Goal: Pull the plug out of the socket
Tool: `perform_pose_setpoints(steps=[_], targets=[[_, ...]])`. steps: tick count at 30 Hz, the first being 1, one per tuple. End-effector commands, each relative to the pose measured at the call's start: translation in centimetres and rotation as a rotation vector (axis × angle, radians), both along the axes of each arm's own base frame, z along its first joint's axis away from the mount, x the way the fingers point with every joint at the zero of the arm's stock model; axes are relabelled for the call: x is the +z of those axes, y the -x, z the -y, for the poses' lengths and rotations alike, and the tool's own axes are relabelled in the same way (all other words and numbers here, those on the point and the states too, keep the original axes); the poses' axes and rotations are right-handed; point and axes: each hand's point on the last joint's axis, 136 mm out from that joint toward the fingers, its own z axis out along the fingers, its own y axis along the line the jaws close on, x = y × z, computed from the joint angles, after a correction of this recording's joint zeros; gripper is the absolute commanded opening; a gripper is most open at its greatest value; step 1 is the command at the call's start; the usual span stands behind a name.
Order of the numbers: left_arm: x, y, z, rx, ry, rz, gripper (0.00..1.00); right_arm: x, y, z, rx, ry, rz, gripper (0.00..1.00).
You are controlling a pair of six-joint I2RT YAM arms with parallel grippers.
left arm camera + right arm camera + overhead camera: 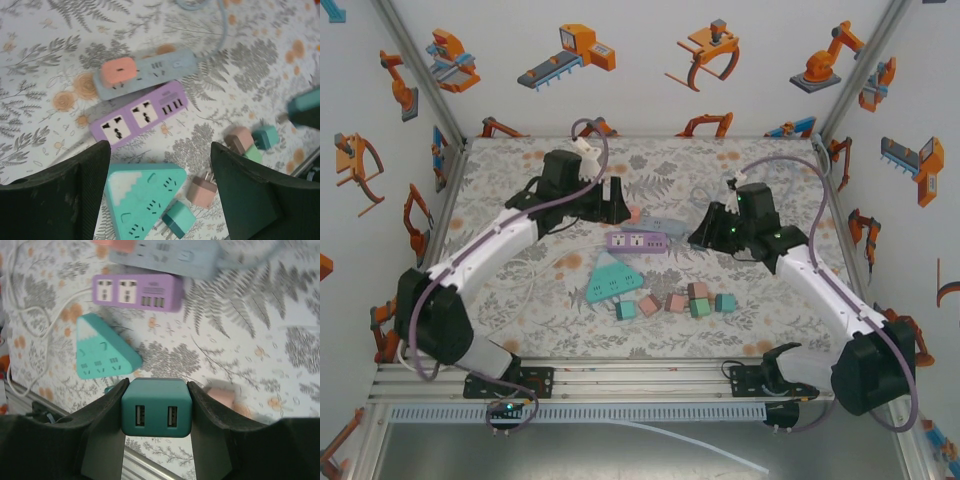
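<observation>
My right gripper (158, 386) is shut on a dark teal plug (156, 407) with two USB ports, held in the air above the cloth, clear of every socket. In the top view the right gripper (707, 236) hangs right of the purple socket strip (637, 242). An orange plug (118, 71) sits plugged into the blue-grey socket strip (167, 65). My left gripper (159, 148) is open with nothing between its fingers, behind the teal triangular socket (142, 197). In the top view the left gripper (620, 206) hovers beside the orange plug (633, 214).
Several loose plugs (675, 302), pink and teal, lie in front of the triangular socket (610, 280). A teal one (178, 219) and a pink one (202, 190) lie on the cloth. A white cable (20, 315) curls on the left. Patterned walls enclose the table.
</observation>
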Motion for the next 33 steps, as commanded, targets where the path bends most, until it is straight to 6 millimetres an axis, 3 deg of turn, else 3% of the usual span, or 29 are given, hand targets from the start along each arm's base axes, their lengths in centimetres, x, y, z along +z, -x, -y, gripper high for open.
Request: perform_pose_setpoints(steps=[1, 6, 12, 16, 25, 33], targets=[[1.6, 3.8, 1.1, -0.167, 0.002, 0.153, 0.74, -3.2, 1.1, 2.1, -0.19, -0.027, -0.151, 0.0], [3.3, 9.7, 0.9, -0.362, 0.021, 0.3, 0.73, -7.8, 2.7, 4.8, -0.352, 0.032, -0.265, 0.0], [3.3, 15.8, 0.4, -0.619, 0.018, 0.435, 0.74, -10.2, 3.5, 8.0, -0.55, 0.088, -0.301, 0.0], [2.8, 16.6, 0.1, -0.643, -0.004, 0.49, 0.77, -10.6, 3.2, 8.1, -0.575, 0.075, -0.331, 0.0], [2.3, 16.0, 0.5, -0.631, -0.013, 0.46, 0.79, -12.7, 3.2, 7.0, -0.551, 0.061, -0.421, 0.0], [1.6, 15.4, 0.5, -0.612, -0.032, 0.451, 0.79, -13.9, 4.1, 7.0, -0.559, 0.054, -0.456, 0.27]])
